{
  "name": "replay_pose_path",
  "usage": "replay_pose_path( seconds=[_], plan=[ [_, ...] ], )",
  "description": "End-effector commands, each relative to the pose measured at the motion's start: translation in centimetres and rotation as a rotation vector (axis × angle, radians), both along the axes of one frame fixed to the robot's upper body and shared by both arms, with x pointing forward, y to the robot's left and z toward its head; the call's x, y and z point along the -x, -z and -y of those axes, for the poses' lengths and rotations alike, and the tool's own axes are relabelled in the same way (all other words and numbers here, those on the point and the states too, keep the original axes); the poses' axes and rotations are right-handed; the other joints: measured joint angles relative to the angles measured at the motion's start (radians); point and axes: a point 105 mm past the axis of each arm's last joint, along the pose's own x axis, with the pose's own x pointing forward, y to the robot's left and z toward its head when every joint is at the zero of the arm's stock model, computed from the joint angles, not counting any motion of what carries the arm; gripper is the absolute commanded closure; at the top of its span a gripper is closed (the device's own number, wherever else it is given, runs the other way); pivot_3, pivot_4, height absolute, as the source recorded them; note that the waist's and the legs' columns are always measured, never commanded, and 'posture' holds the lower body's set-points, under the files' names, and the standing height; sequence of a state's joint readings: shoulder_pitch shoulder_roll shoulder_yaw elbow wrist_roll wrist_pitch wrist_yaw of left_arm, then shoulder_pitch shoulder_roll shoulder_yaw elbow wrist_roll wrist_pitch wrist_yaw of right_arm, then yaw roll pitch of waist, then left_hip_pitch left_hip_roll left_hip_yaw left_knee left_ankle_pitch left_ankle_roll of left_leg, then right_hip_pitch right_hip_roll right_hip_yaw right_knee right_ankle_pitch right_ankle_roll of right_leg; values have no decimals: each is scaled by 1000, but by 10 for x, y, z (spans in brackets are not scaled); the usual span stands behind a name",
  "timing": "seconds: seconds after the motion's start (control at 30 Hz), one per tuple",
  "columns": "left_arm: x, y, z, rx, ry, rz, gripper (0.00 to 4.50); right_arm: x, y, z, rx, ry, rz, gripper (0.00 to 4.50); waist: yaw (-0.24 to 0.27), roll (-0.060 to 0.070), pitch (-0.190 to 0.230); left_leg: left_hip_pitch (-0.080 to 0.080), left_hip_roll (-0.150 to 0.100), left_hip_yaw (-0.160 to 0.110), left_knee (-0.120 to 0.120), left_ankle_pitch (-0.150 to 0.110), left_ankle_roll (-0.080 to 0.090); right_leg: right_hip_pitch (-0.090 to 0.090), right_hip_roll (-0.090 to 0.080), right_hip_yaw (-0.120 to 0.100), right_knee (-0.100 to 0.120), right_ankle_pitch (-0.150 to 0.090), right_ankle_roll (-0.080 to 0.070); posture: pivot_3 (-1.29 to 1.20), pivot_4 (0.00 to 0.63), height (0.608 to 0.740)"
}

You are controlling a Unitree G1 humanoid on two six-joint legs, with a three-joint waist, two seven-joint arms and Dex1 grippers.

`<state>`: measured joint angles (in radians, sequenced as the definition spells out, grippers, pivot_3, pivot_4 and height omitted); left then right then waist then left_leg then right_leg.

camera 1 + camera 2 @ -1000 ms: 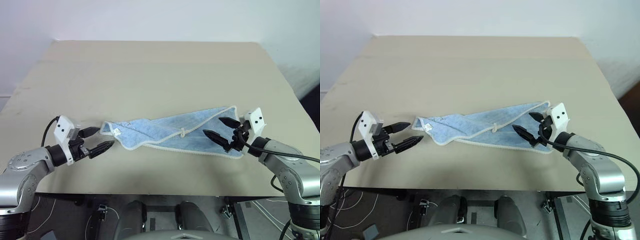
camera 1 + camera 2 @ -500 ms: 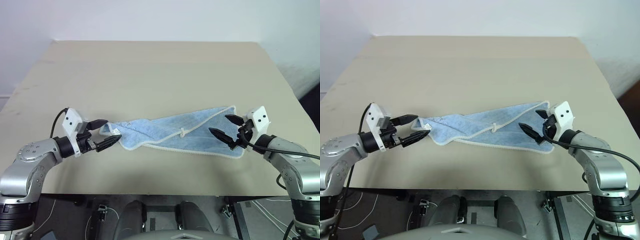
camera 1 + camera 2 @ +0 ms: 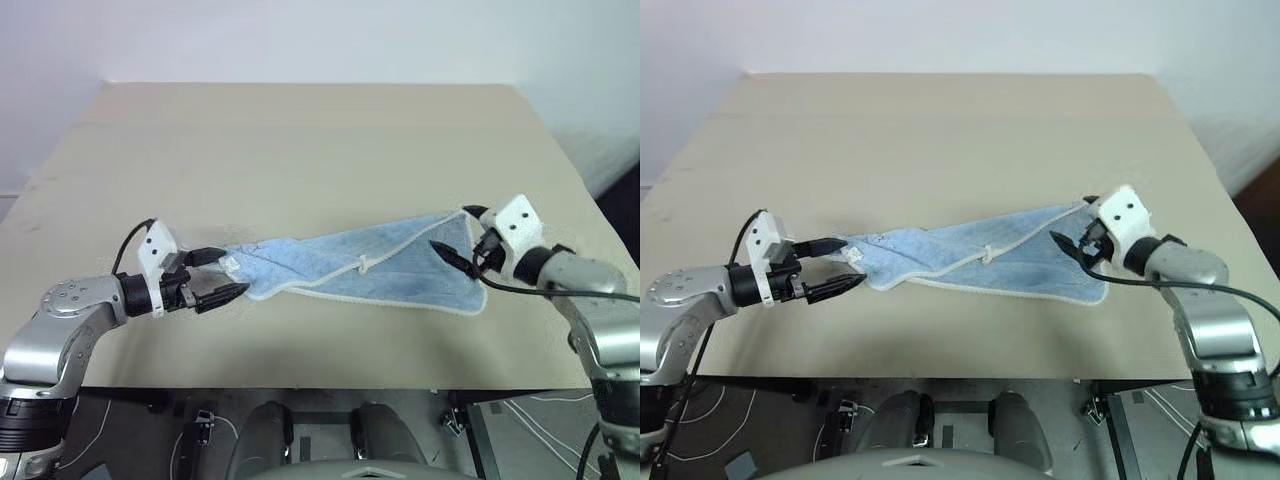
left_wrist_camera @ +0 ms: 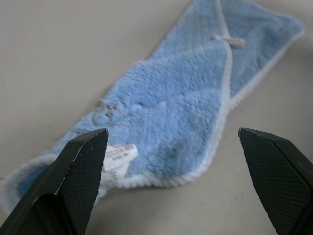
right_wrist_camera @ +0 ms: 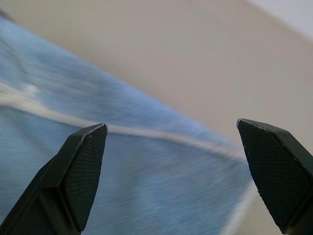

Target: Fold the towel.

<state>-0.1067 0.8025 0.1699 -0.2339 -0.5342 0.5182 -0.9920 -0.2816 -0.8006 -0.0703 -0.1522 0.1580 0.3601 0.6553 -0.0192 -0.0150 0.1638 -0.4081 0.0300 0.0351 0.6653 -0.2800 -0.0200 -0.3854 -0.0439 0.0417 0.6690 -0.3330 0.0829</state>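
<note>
You see the light blue towel (image 3: 370, 268) lying loosely folded in a long strip across the tabletop (image 3: 300, 150), white edging showing, white loop tag midway.

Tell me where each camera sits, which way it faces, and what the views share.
Head stereo pair: looks forward and down over the table at the towel, with the left hand and right hand open at its ends.
Left wrist: looks along its own fingers at the towel's tagged end.
Right wrist: looks between its own fingers at the towel's edge.
All views share the towel and table.
</note>
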Motion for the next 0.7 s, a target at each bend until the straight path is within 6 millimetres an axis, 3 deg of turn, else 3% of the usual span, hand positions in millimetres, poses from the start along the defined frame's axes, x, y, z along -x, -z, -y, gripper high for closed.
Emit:
replay_pose_path(
  seconds=[0.03, 0.17, 0.4, 0.57, 0.7],
  plan=[
    [0, -7, 4, -15, 33, 40, 16, -21, -5, 8, 216, -20, 58, 0, 0, 0, 0, 0, 0, 0, 0, 0, 0, 0, 0, 0, 0, 0, 0, 0, 150, 740],
    [1, -9, 7, -5, 46, 49, 16, -44, 5, 23, 412, -40, 56, 0, 1, 0, 0, -1, 0, 1, 0, 0, 0, -1, 0, 1, 0, 0, 0, 0, 150, 740],
    [7, -13, 10, 5, 54, 64, 16, -68, 19, 42, 591, -63, 21, 0, -3, 0, 0, -1, 0, 4, 0, 0, 0, -3, 0, 3, 1, 0, 0, 0, 150, 740],
    [11, -13, 12, 6, 53, 67, 16, -80, 17, 42, 627, -67, 40, 0, -19, 0, 0, 0, 0, 5, 0, 0, 0, -3, 0, 3, 3, 0, 0, 0, 150, 740],
    [13, -11, 11, -2, 47, 64, 0, -84, 14, 35, 603, -89, 70, 833, -26, 0, 0, 0, 0, 5, 0, 1, -1, -3, 0, 4, 3, 0, 0, 0, 150, 740]
  ],
)
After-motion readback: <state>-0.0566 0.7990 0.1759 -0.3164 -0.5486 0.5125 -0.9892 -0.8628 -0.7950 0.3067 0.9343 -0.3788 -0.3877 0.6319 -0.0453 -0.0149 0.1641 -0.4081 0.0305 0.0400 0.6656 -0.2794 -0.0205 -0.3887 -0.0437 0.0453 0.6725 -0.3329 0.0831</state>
